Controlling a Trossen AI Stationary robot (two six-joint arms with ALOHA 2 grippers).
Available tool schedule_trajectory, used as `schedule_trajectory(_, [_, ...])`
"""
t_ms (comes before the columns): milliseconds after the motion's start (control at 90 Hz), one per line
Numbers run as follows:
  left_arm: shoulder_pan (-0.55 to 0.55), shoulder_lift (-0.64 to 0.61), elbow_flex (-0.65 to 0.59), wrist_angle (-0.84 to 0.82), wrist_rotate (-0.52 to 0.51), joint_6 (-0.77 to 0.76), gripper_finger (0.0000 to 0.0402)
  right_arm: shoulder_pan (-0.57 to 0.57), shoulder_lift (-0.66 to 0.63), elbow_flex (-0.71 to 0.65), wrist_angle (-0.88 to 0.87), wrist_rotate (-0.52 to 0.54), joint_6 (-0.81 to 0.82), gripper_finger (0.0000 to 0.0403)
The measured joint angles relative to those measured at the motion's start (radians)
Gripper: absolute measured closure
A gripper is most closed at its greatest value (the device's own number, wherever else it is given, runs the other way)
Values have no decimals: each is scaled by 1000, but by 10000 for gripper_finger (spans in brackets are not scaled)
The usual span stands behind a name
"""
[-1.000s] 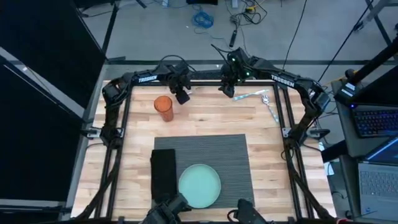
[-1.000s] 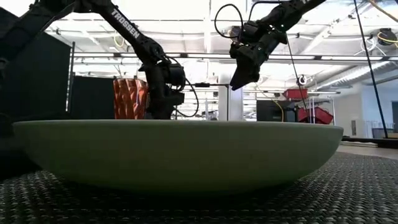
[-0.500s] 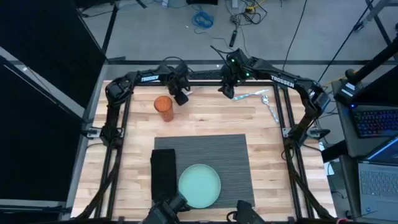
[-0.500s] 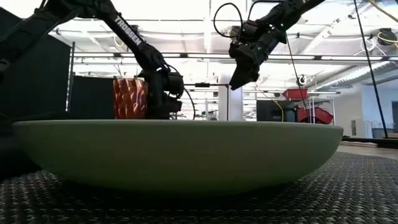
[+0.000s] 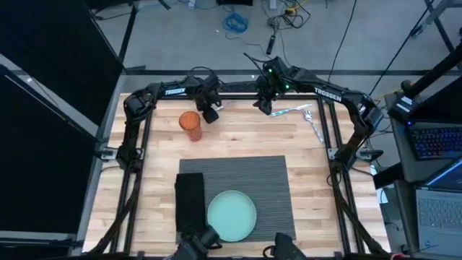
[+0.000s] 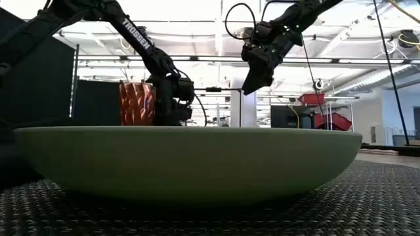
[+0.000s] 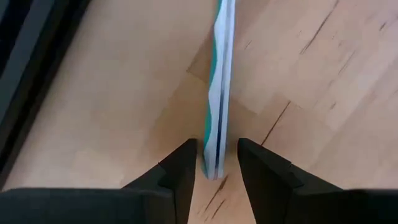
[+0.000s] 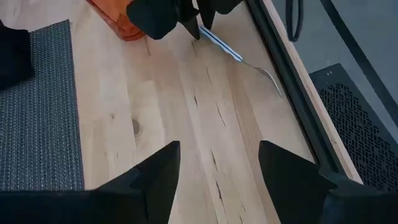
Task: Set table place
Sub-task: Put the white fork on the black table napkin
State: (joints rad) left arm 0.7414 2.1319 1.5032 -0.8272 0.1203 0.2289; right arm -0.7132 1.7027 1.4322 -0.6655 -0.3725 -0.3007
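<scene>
Wooden planks of your table (image 5: 238, 141) carried the whole setting. The dark grey ribbed placemat (image 5: 260, 180) lay at the near middle of the table, with the pale teal plate (image 5: 232, 215) on its near part and the black folded napkin (image 5: 189, 201) along its left edge, just beside the plate.

Your left gripper (image 7: 214, 171) was down at the far edge of the table, just right of the orange cup (image 5: 190, 125). Its fingers (image 7: 180, 171) stood a narrow gap apart on either side of a teal-and-white utensil handle (image 7: 219, 81); you could not tell from the wrist view whether they were pressing on it. In the right wrist view that utensil showed as a fork (image 8: 245, 60) lying flat on the wood by the black frame, its handle end under the left gripper.

Your right gripper (image 5: 264, 106) hung above the far middle of the table, clear of the surface in the low view (image 6: 251, 82). Its fingers (image 8: 155, 177) were spread wide with nothing between them. More cutlery (image 5: 307, 115) lay at the far right of the table, near the frame.
</scene>
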Motion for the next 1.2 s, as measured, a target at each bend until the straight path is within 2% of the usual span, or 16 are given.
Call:
schedule_trajectory(111, [-17,2,-1,3,-43,35,311,0,0,0,-3,0,0,200])
schedule_trajectory(289, [-20,-8,22,-11,-70,70,386,0,0,0,-1,0,0,200])
schedule_trajectory(500, [-25,0,80,-13,-71,69,396,0,0,0,2,0,0,200])
schedule_trajectory(756, [-27,-83,177,-70,-49,74,399,0,0,0,2,2,0,200])
schedule_trajectory(1044, [-20,-218,322,-178,-43,75,401,-28,-3,0,-6,11,-32,200])
schedule_trajectory(1200, [3,-333,378,-225,-43,65,401,-53,-4,0,-19,10,-30,200])
